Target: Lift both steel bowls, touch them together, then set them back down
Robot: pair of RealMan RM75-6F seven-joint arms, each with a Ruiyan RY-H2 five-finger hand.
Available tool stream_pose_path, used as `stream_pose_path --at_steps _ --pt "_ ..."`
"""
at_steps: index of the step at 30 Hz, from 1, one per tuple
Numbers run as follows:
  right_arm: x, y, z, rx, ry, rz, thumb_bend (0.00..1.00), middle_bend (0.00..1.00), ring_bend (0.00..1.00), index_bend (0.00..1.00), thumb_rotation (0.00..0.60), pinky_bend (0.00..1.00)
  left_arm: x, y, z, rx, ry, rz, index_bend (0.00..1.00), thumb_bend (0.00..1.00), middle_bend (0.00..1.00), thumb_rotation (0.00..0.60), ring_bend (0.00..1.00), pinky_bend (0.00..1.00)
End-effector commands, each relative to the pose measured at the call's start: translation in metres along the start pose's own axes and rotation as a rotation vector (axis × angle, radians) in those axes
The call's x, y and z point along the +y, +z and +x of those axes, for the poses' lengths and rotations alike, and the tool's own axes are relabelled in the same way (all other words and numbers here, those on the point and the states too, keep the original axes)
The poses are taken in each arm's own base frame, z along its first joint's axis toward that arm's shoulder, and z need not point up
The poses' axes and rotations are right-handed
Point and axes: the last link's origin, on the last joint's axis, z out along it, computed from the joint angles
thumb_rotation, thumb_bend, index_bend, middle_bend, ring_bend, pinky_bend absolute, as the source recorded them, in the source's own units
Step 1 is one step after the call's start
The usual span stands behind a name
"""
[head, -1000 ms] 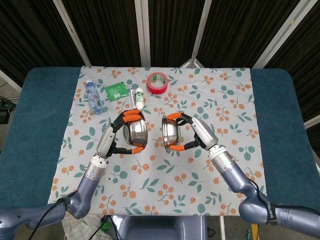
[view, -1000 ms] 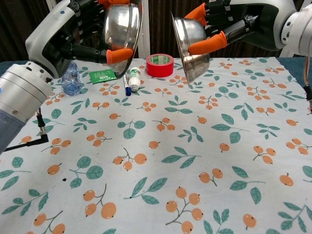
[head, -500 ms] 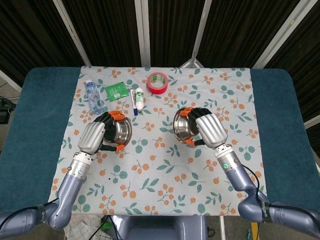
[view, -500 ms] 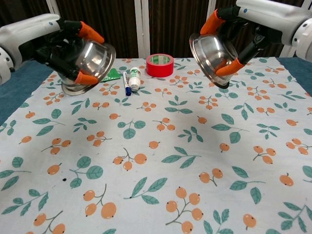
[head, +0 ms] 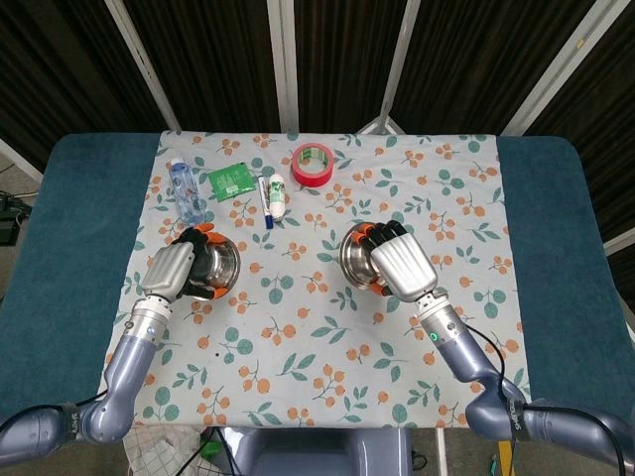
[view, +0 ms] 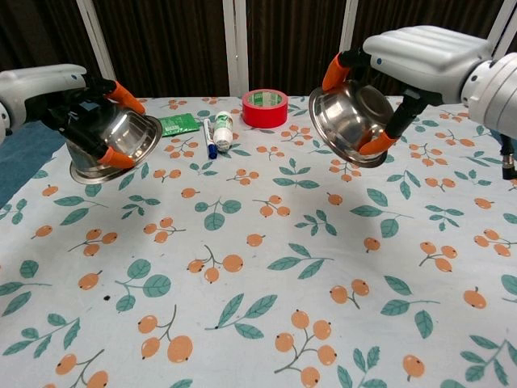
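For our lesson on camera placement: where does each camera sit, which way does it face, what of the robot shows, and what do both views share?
Head view: high above, looking down on the cloth-covered table; both forearms and hands show.
Chest view: low at the table's near edge, looking across toward the dark curtain; hands enter from the sides.
Shared: left hand holding left bowl, right hand holding right bowl, red tape roll.

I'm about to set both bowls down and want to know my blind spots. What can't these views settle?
- Left bowl: whether its base touches the cloth; chest view too oblique, left hand covers it in head view.
- Right bowl: most of it sits under the right hand in head view.
- Green packet print: too small.
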Motion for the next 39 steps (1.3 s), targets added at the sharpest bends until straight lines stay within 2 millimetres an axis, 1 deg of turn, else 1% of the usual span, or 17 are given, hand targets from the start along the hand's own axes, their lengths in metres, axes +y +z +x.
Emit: stream_pose_path --at_steps 1,6,10,14,17,21,25,30,35,38,39 --pt "0.004 0.006 -0.009 -0.018 -0.069 -0.018 0.05 0.31 0.38 0.47 0.6 0.26 -0.002 0.009 -0.006 -0.033 -0.012 0.018 0.29 0.04 0.1 0.6 0.09 0.27" --pt "0.017 0.011 -0.018 -0.035 -0.138 -0.063 0.05 0.31 0.38 0.47 0.6 0.26 -0.004 0.018 -0.017 -0.072 0.015 0.032 0.28 0.04 0.1 0.6 0.09 0.27" --pt "0.028 0.012 -0.022 -0.052 -0.215 -0.085 0.05 0.31 0.38 0.47 0.6 0.26 -0.005 0.022 -0.022 -0.086 0.02 0.035 0.28 0.04 0.1 0.6 0.09 0.27" --pt "0.038 0.011 -0.025 -0.082 -0.248 -0.115 0.05 0.31 0.38 0.47 0.6 0.25 -0.005 0.027 -0.027 -0.088 -0.009 0.027 0.28 0.04 0.1 0.6 0.09 0.27" --pt "0.042 0.01 -0.028 -0.11 -0.246 -0.131 0.05 0.31 0.38 0.47 0.6 0.24 -0.004 0.031 -0.032 -0.081 -0.049 0.012 0.28 0.04 0.1 0.6 0.09 0.27" --pt "0.042 0.007 -0.034 -0.154 -0.241 -0.136 0.05 0.31 0.38 0.47 0.6 0.23 -0.001 0.036 -0.038 -0.062 -0.09 -0.018 0.28 0.04 0.09 0.6 0.09 0.27" --pt "0.038 0.006 -0.039 -0.204 -0.219 -0.136 0.05 0.31 0.38 0.47 0.6 0.22 -0.001 0.04 -0.045 -0.061 -0.1 -0.034 0.28 0.04 0.09 0.6 0.09 0.26" --pt "0.033 0.003 -0.041 -0.262 -0.23 -0.124 0.05 0.31 0.38 0.47 0.6 0.22 -0.001 0.044 -0.055 -0.082 -0.077 -0.029 0.28 0.04 0.09 0.6 0.09 0.26" --pt "0.027 0.001 -0.042 -0.296 -0.226 -0.116 0.05 0.31 0.37 0.47 0.6 0.22 -0.002 0.045 -0.065 -0.108 -0.061 -0.016 0.26 0.04 0.07 0.6 0.07 0.24" --pt "0.025 0.0 -0.044 -0.309 -0.221 -0.123 0.05 0.3 0.33 0.44 0.6 0.19 0.001 0.047 -0.067 -0.107 -0.062 -0.025 0.26 0.04 0.06 0.6 0.05 0.23" --pt "0.025 -0.001 -0.044 -0.313 -0.222 -0.127 0.05 0.29 0.3 0.41 0.6 0.17 0.002 0.047 -0.068 -0.107 -0.062 -0.029 0.26 0.03 0.05 0.6 0.04 0.22"
